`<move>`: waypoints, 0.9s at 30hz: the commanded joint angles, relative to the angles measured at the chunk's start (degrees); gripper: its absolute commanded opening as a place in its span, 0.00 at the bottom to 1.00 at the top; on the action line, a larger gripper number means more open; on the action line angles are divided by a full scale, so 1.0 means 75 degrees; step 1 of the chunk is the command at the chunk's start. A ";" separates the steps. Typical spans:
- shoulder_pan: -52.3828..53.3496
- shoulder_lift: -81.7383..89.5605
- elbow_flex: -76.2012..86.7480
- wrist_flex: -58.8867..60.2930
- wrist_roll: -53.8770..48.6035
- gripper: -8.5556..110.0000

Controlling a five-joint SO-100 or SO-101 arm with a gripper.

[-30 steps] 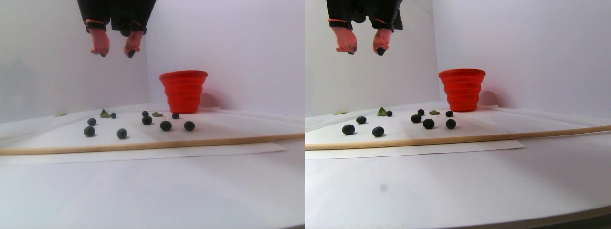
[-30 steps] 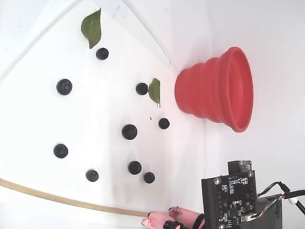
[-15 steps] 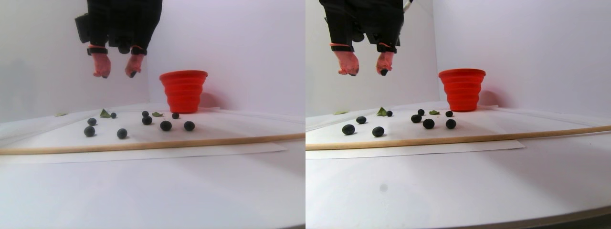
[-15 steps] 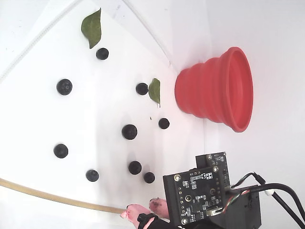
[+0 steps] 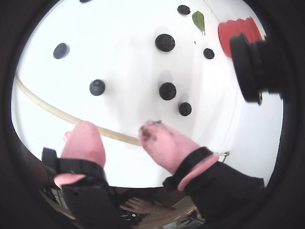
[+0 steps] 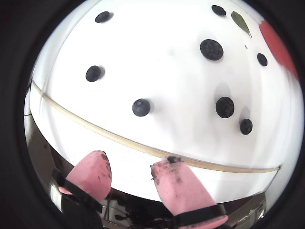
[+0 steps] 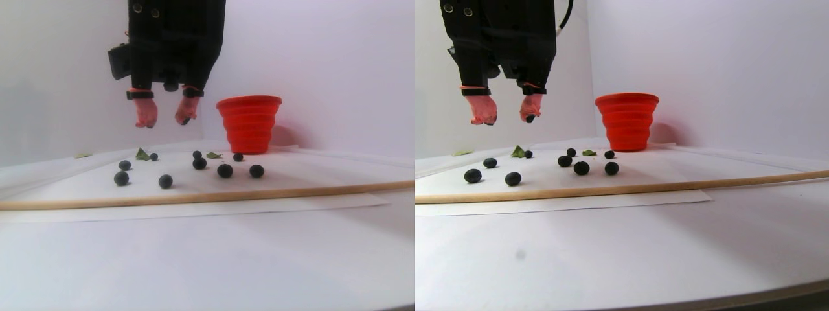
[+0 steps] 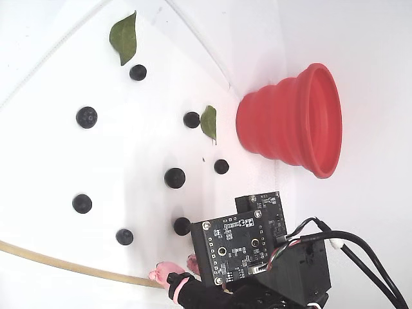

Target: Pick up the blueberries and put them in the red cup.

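Several blueberries [image 7: 225, 170] lie scattered on a white sheet, also seen in both wrist views [image 5: 167, 90] [image 6: 141, 107] and the fixed view [image 8: 174, 177]. The red cup [image 7: 249, 123] stands upright behind them by the back wall; it shows at the upper right in a wrist view [image 5: 236, 31] and at the right in the fixed view [image 8: 296, 119]. My gripper [image 7: 166, 115] hangs open and empty well above the berries, left of the cup. Its pink fingertips [image 5: 152, 133] are stained dark. Nothing is between them in both wrist views [image 5: 116, 129] [image 6: 132, 160].
A thin wooden strip [image 7: 194, 195] runs along the front of the sheet, under the fingertips in a wrist view [image 6: 119, 138]. Green leaves [image 8: 124, 37] [image 8: 208, 122] lie among the berries. A black camera mount [image 5: 252, 67] partly hides the cup.
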 commanded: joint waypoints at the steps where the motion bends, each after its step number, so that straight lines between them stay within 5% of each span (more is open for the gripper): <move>1: -0.0164 -0.0094 -0.0094 -0.0223 -0.0023 0.22; 27: -0.0293 -0.2332 -0.0398 -0.2332 -0.0199 0.22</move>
